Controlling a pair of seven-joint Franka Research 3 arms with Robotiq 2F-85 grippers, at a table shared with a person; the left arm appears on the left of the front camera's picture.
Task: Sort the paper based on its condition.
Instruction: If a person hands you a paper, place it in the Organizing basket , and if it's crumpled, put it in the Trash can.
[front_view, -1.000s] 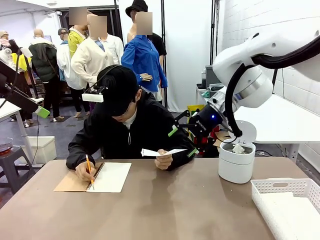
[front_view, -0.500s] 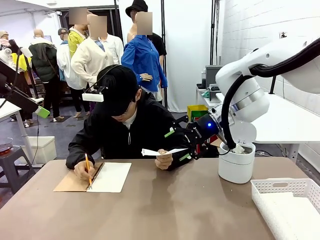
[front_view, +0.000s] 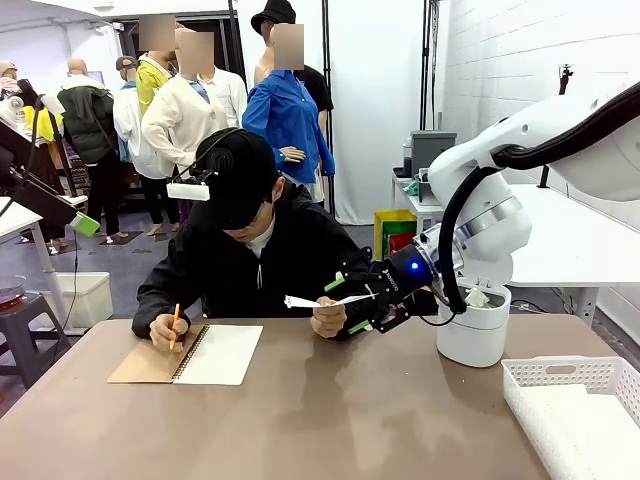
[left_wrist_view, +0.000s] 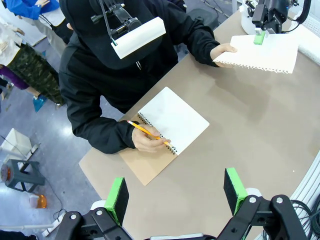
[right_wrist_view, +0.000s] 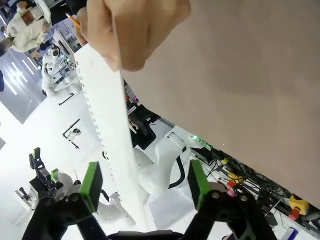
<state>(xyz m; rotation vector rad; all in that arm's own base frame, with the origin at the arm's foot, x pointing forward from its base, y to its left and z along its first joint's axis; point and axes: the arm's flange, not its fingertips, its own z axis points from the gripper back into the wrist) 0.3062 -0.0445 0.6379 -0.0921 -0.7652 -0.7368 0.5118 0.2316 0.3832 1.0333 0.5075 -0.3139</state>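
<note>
The person's hand (front_view: 327, 320) holds a flat white sheet of paper (front_view: 318, 302) above the table's far edge. My right gripper (front_view: 350, 303) is open, with one finger above and one below the sheet's right end. In the right wrist view the paper (right_wrist_view: 107, 125) runs edge-on between the green pads (right_wrist_view: 91, 180), nearer the left one, and touches neither. My left gripper (left_wrist_view: 176, 192) hangs open high over the table with nothing in it. From there the paper (left_wrist_view: 262, 52) lies far off, with the right gripper (left_wrist_view: 260, 36) at its edge.
A spiral notebook (front_view: 190, 355) lies open at the table's left, and the person's other hand holds a pencil (front_view: 172, 325) over it. A white bin (front_view: 472, 330) with a crumpled sheet (front_view: 477, 297) stands at the right. A white lattice basket (front_view: 580, 400) sits at the near right corner.
My right gripper has come down and to the left from beside the bin, and its fingers now straddle the held sheet. The person's pencil hand has shifted slightly.
</note>
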